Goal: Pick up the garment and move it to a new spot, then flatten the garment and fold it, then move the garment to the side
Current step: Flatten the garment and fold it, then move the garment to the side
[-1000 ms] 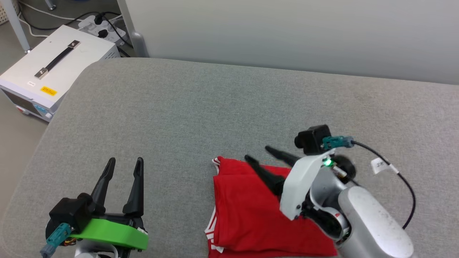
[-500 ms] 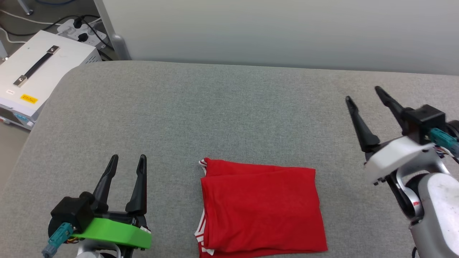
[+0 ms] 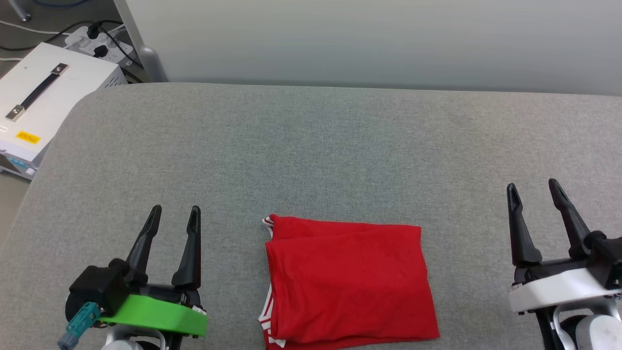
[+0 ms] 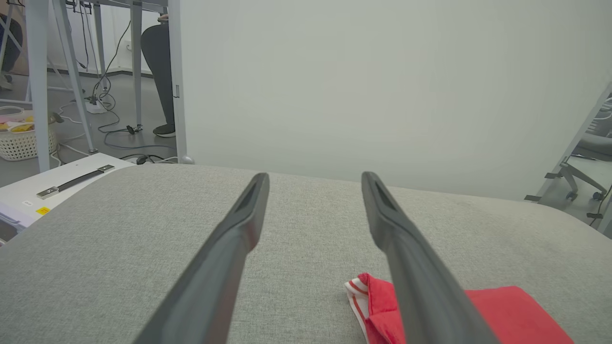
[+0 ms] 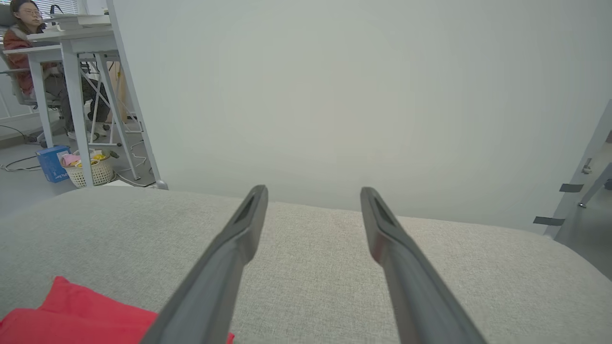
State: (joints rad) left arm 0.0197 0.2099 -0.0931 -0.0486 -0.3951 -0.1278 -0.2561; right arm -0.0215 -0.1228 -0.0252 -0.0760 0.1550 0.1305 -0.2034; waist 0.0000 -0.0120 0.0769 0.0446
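The garment (image 3: pixel 347 284) lies folded into a red rectangle on the grey cushioned surface (image 3: pixel 311 146), near its front edge, with red-and-white striped trim showing along its left side. My left gripper (image 3: pixel 175 214) stands open to the left of it, touching nothing. My right gripper (image 3: pixel 533 188) stands open to the right of it, also apart from the cloth. In the left wrist view the garment (image 4: pixel 507 310) sits at the lower right, partly behind a finger. In the right wrist view the garment's (image 5: pixel 71 310) red corner shows at the lower left.
A white box with a black handle (image 3: pixel 43 102) stands on the floor past the surface's left edge, with a power strip and cables (image 3: pixel 97 43) behind it. A pale wall panel (image 3: pixel 369 39) runs along the far edge. A seated person (image 5: pixel 21 33) is at a desk far left.
My right gripper has lifted off the folded garment and swung right, then come back down to the lower right, open. The head view has shifted. The left gripper has stayed put.
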